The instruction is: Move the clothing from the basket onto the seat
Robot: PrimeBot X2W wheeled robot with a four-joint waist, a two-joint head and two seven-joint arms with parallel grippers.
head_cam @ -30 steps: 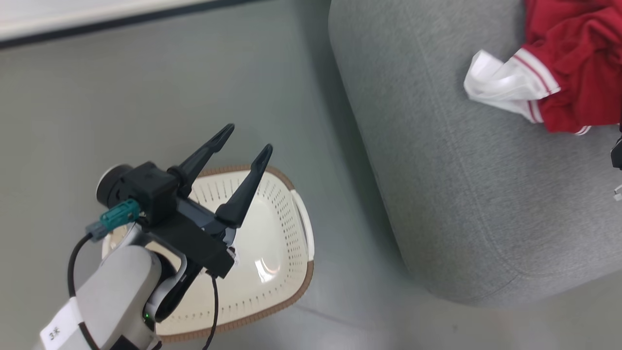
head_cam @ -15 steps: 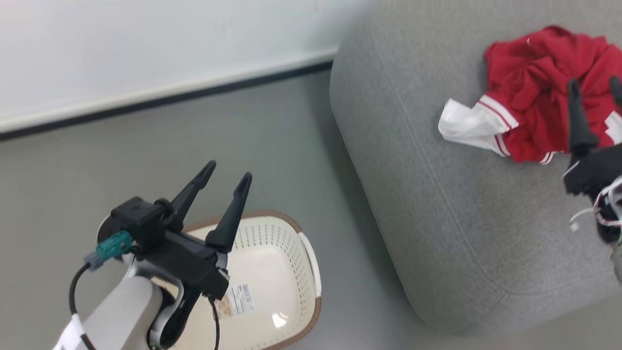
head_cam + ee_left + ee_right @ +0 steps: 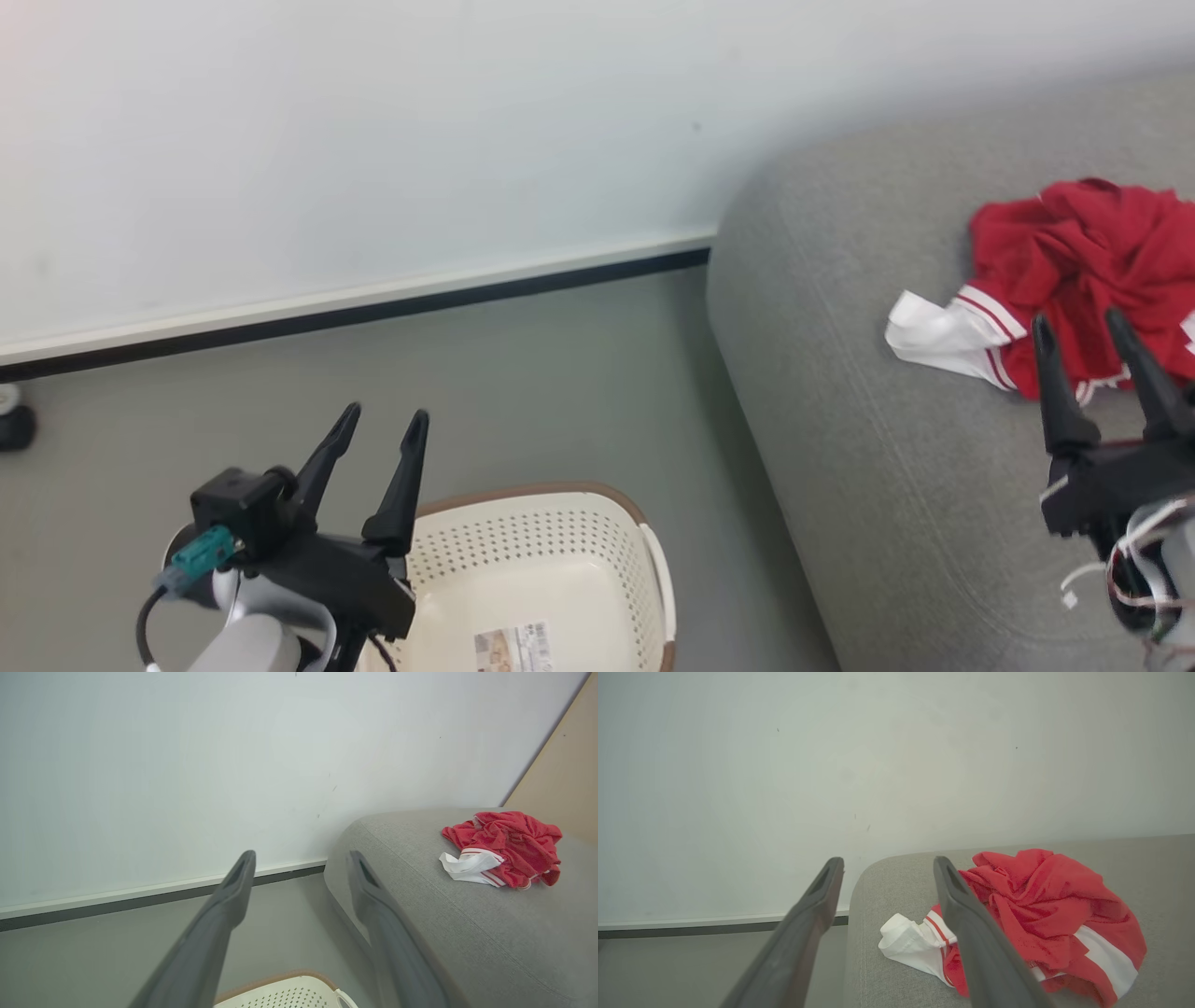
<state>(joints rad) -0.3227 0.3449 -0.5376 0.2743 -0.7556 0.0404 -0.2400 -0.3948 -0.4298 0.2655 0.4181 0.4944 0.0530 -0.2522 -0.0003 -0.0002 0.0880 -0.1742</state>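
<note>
On the seat (image 3: 896, 485), well back from its rounded end, the clothing (image 3: 1083, 271) lies in one crumpled red heap with a white, striped sleeve spilling toward that end. This looks like where the task wants it, dropped loosely rather than laid flat. Beside the seat's rounded end, on the floor (image 3: 523, 373) and a little apart from the cushion, stands the basket (image 3: 560, 492). As much of its inside as can be seen holds no fabric, only a barcode sticker (image 3: 512, 647) on the bottom, so the job is judged to be done or nearly so. Over the seat's front part, just short of the heap, the right gripper (image 3: 1076, 319) hangs with its two dark fingers spread fully apart and pointing toward the red cloth. Nothing lies between them, and the right wrist view gives no sign of cloth pinched or caught. Off the seat, above the side of the basket farther from it, the left gripper (image 3: 386, 412) is likewise fully open and grips nothing, its fingers aimed toward the wall (image 3: 373, 140) and touching neither basket nor cushion.
</note>
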